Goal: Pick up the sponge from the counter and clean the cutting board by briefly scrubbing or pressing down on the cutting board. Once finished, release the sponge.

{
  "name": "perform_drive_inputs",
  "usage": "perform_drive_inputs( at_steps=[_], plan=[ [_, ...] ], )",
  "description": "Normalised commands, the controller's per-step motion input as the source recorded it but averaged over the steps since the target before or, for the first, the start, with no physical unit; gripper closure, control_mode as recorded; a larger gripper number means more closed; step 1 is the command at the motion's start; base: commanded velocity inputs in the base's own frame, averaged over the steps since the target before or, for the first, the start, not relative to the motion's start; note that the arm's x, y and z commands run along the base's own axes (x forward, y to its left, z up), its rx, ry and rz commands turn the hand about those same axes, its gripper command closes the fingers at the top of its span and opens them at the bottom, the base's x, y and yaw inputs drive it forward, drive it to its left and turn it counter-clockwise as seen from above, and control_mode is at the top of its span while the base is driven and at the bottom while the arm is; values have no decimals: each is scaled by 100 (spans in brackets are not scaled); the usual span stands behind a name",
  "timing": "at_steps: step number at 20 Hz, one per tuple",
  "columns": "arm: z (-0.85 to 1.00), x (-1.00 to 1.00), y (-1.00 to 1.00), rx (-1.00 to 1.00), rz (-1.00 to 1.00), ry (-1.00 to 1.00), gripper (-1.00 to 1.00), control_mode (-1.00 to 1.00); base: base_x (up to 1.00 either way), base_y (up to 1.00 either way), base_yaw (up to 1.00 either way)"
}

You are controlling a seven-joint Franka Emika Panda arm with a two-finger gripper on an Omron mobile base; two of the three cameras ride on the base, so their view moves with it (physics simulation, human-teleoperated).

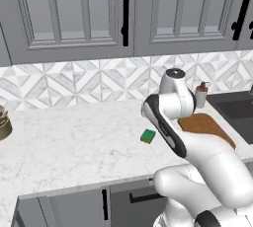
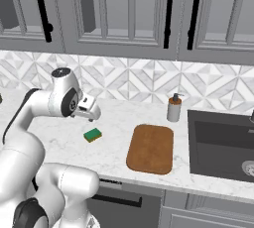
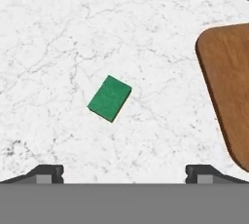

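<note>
The sponge (image 3: 110, 98) lies flat on the white counter (image 3: 73, 33), green top up, turned at an angle. It also shows as a small green and yellow block (image 1: 147, 136) (image 2: 93, 135) left of the cutting board (image 2: 151, 148). My gripper (image 3: 124, 173) hangs above the counter, open, its fingertips (image 3: 46, 173) spread wide with nothing between them. From the right base view the hand (image 2: 89, 113) sits just above and behind the sponge, apart from it. The brown board (image 3: 228, 86) fills the right side of the hand view; my arm partly covers the board (image 1: 205, 124) in the left base view.
A soap dispenser (image 2: 174, 108) stands behind the board. The dark sink (image 2: 221, 145) lies to its right. A jar (image 1: 4, 122) sits at the counter's far left. Grey wall cabinets (image 2: 124, 14) hang above the tiled backsplash.
</note>
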Motion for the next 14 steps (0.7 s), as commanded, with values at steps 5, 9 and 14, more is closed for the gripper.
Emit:
perform_drive_inputs(
  at_steps=[5, 9, 14],
  plan=[
    [-10, 28, 14, 5, -11, 1, -100, -100, 0, 0, 0],
    [-6, 30, 5, 8, -13, 0, -100, -100, 0, 0, 0],
    [-23, 22, 3, 4, -10, 0, -100, -100, 0, 0, 0]
  ],
)
